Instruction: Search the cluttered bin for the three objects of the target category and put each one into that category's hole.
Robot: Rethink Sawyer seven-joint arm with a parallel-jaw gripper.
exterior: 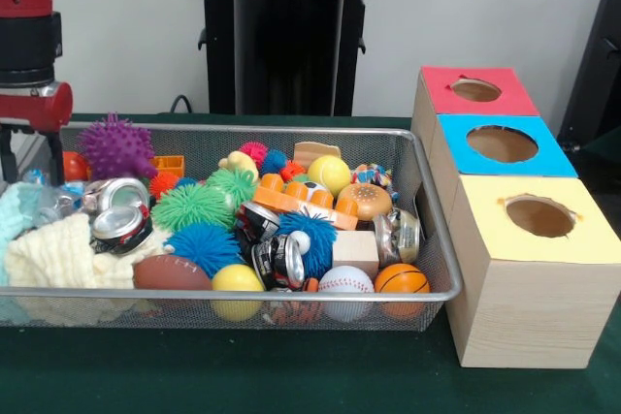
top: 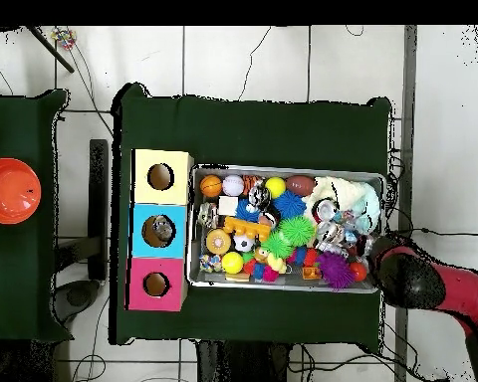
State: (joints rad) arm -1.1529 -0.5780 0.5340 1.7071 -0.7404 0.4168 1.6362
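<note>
A: Arm (top: 422, 284) hanging over the bin's (exterior: 441, 239) corner; can't tell the pincer's state

B: Balls (exterior: 401, 279) lying along the bin's front edge, half-buried; risking a neighbour getting grabbed instead

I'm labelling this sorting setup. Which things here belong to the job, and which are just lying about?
Job:
- silver wire-mesh bin
- its clutter, e.g. orange mini basketball, crushed drink can, cream knitted cloth; the target category isn't shown
- wooden box with red, blue and yellow holed tops

Lying about:
- orange round dish on the dark green side table
</note>
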